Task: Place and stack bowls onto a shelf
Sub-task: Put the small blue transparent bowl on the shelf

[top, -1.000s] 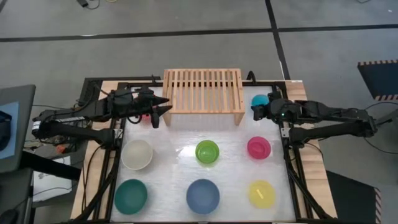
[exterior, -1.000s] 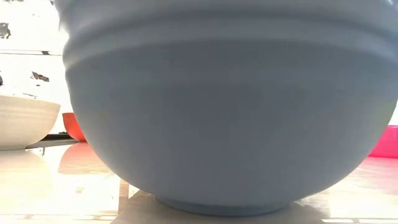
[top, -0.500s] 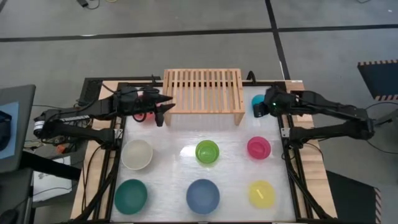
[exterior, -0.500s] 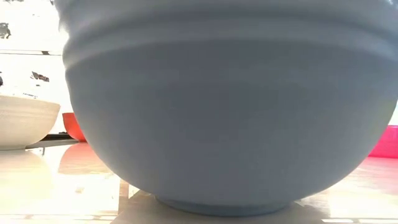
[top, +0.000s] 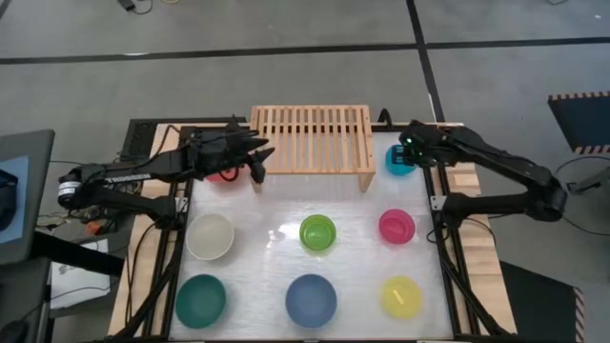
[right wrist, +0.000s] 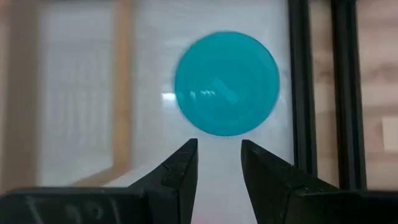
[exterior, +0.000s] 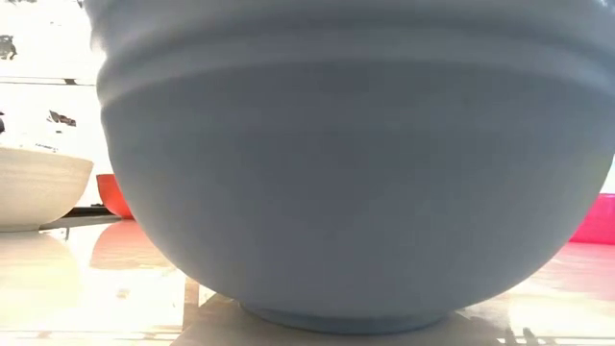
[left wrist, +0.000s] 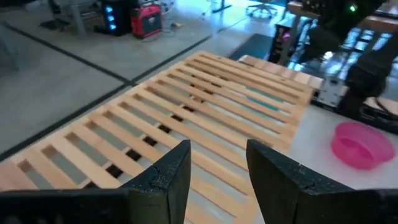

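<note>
Grippers both spread, empty: right gripper (right wrist: 217,163) hovers over the cyan bowl (right wrist: 227,84), upper right beside the shelf (top: 312,139); left gripper (left wrist: 217,165) faces the shelf's slats. Reaching stage; next, descend and pinch a rim.

You see a pale, light-wood shelf (top: 311,139) with a striped pattern of slats at the upper centre of the high view. A cyan bowl (top: 399,159) sits at the upper right, and a red bowl (top: 228,174) peeks out at the upper left. In the middle row you have a cream bowl (top: 210,236), a lime green bowl (top: 318,232) and a magenta bowl (top: 396,226). Along the bottom you have a dark green bowl (top: 200,299), a blue bowl (top: 311,299) and a yellow bowl (top: 400,296). All bowls are plain, without pattern. The table (top: 362,274) is glossy white, and both arms are black.
</note>
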Controlling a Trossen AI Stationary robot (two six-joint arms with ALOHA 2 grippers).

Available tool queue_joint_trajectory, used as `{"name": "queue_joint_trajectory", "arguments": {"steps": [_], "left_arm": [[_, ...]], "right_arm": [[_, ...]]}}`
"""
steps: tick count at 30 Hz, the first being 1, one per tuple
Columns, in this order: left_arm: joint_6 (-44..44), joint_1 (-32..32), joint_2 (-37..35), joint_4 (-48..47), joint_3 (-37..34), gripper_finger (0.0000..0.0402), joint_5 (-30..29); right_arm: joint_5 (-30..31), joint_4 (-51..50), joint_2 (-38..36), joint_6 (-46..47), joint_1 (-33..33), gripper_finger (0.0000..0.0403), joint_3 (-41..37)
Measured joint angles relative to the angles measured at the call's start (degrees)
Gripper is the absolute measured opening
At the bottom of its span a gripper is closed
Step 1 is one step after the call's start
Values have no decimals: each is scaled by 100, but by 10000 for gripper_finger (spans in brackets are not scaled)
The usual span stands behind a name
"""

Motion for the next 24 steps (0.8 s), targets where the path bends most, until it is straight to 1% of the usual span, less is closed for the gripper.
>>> {"name": "queue_joint_trajectory", "arguments": {"steps": [2,5,8,9,11,14,17,24], "left_arm": [[-230,0,130,49,0,139,-101],[-494,-2,313,62,0,139,-83],[-588,-2,408,119,0,139,-52],[-603,-2,412,109,0,139,-48],[-604,-2,410,114,0,139,-48],[-614,-2,383,95,0,139,-48],[-631,-2,366,178,0,139,-46],[-742,-4,368,168,0,139,-46]], "right_arm": [[-11,-50,265,223,-247,148,-53],[177,92,623,696,-677,148,-159],[160,657,925,675,-1191,148,-314],[52,742,1029,667,-1373,148,-367],[-193,798,1264,613,-1671,148,-449],[-276,812,1548,544,-2016,148,-537],[-381,851,1694,529,-2239,148,-653],[-467,1144,1727,504,-2365,148,-1136]]}}
